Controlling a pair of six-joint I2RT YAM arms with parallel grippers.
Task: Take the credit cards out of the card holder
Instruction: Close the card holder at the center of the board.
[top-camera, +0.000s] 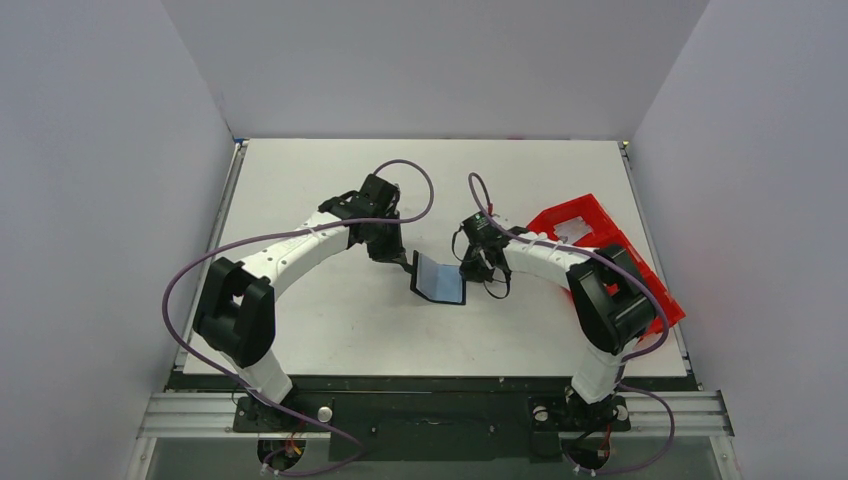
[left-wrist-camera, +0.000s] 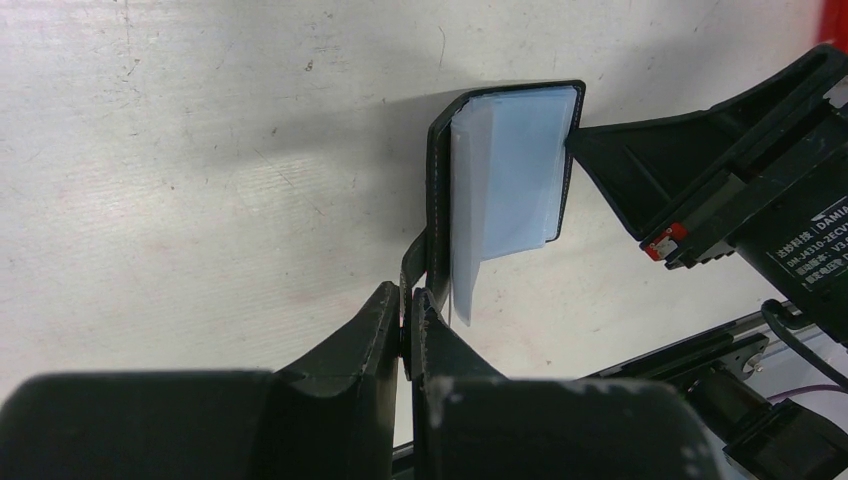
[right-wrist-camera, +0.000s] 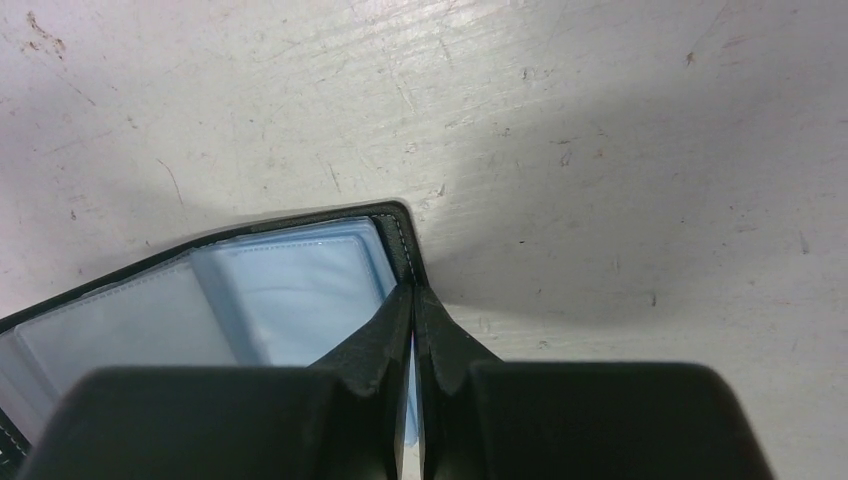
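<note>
The card holder (top-camera: 439, 278) is a small black folding case, held open at the table's middle with its blue-grey inner sleeves (left-wrist-camera: 510, 170) showing. My left gripper (top-camera: 396, 258) is shut on its left cover edge (left-wrist-camera: 436, 250), next to the black closing tab. My right gripper (top-camera: 470, 268) is shut on its right cover edge (right-wrist-camera: 405, 250). The clear sleeves (right-wrist-camera: 290, 290) fill the inside in the right wrist view. No separate card shows outside the holder.
A red plastic compartment tray (top-camera: 600, 250) lies at the right, behind the right arm. Grey walls enclose the white table (top-camera: 330, 330) on three sides. The right arm's wrist body (left-wrist-camera: 740, 190) sits close to the holder in the left wrist view.
</note>
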